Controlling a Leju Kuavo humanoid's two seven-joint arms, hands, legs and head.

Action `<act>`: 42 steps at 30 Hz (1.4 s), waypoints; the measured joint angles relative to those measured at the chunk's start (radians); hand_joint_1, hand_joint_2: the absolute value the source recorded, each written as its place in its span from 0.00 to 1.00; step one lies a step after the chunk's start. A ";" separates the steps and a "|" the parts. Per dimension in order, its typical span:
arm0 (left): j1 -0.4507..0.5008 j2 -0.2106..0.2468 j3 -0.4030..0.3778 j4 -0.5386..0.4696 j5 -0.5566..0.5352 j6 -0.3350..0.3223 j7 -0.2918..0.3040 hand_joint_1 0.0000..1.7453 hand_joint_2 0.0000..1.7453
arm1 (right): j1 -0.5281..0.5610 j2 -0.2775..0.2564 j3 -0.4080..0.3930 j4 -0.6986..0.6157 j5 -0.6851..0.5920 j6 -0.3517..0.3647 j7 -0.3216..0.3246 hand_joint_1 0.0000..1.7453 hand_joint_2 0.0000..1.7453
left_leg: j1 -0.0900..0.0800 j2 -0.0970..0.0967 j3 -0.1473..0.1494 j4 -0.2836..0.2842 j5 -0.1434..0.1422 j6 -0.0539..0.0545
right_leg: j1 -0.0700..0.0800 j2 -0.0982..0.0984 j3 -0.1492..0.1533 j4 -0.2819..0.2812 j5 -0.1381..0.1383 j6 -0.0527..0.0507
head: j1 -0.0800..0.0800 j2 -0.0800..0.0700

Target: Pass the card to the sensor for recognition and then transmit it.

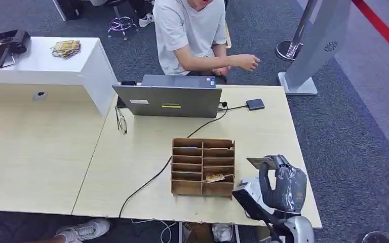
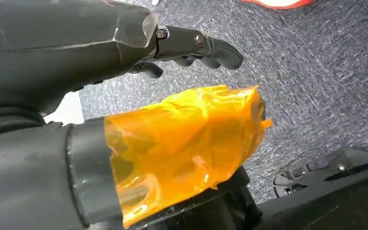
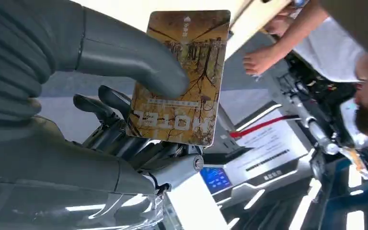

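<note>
Right hand (image 1: 278, 183), raised above the near right corner of the light wooden table (image 1: 131, 152); thumb and darker fingers pinch the card (image 1: 257, 162), held clear of the tabletop, just to the right of the wooden organiser (image 1: 202, 167). In the right wrist view the card (image 3: 179, 76) shows a yellow-brown printed face with the word HOTEL seen upside down; the thick grey thumb (image 3: 139, 62) presses on its face while the dark fingers (image 3: 100, 103) lie behind it. Wooden organiser divided into 2 columns of shallow slots; another card (image 1: 215, 177) with a similar yellowish face lies in a lower slot of the right column. Small dark flat box (image 1: 255, 104) on the far right part of the table, joined to a black cable (image 1: 152, 177) that runs past the organiser to the near table edge. Grey laptop (image 1: 168, 100) at the far edge, lid toward the camera; a person in a light T-shirt (image 1: 192, 30) sits behind it, 1 arm stretched to the robot's right. Pair of glasses (image 1: 120, 120) to the left of the laptop. Left hand (image 2: 196, 45) seen in the left wrist view over grey carpet (image 2: 316, 86), its dark fingers extended, nothing between them; thumb (image 2: 182, 139) wrapped in orange film.
</note>
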 joint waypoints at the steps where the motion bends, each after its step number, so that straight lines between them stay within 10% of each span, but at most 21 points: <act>1: 0.000 0.000 0.000 0.000 -0.003 0.000 0.000 0.00 0.00 | -0.013 0.002 0.010 0.000 0.000 0.003 -0.001 1.00 1.00 | 0.000 0.000 0.000 0.000 0.000 0.000 | 0.000 0.000 0.000 0.000 0.000 0.000 | 0.000 0.000; 42: -0.045 -0.003 -0.114 -0.002 -0.080 -0.073 0.058 0.00 0.00 | -0.566 0.159 0.298 0.289 0.107 0.138 0.140 1.00 1.00 | 0.000 0.000 0.000 0.000 0.002 -0.002 | 0.001 0.001 0.000 0.002 0.001 -0.001 | 0.000 0.000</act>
